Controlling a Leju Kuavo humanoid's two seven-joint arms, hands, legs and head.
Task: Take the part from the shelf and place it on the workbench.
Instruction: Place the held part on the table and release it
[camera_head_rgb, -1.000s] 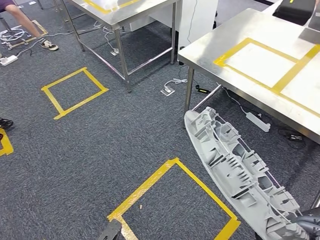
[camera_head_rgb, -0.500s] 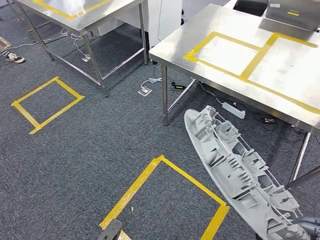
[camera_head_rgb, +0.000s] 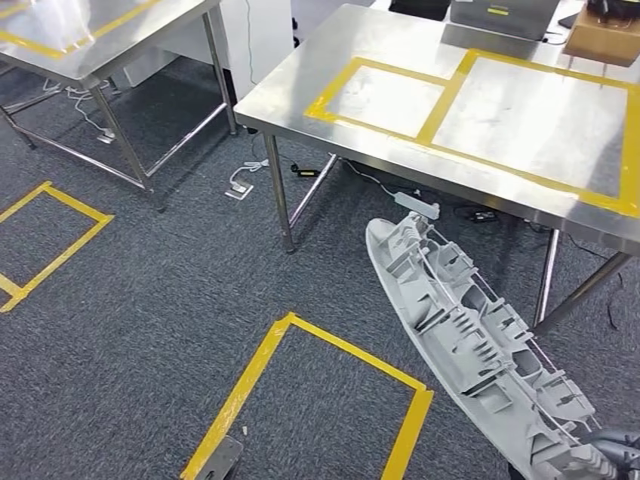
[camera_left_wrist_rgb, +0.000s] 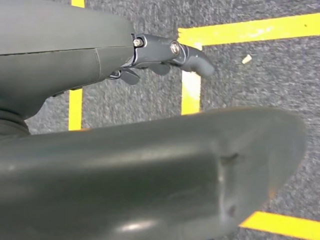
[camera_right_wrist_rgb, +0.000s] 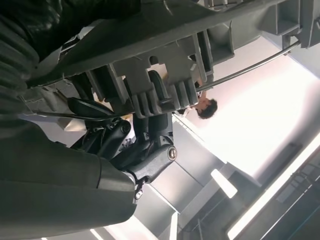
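Observation:
A long grey ribbed plastic part hangs slanted over the carpet, its far tip just in front of the workbench leg. My right hand holds its near end at the lower right corner. In the right wrist view the dark fingers curl around the ribs of the part. The workbench is a steel table marked with yellow tape rectangles, straight ahead and above the part's tip. My left hand hangs low over the floor; its fingers are stretched out with nothing in them.
A second steel table stands at the back left. Yellow tape squares mark the carpet. A power strip and cables lie under the workbench. A cardboard box and a grey device sit at its far edge.
The whole picture has shifted left as the camera turned right, so the workbench now sits closer and more central. The part stays in my right hand, unchanged.

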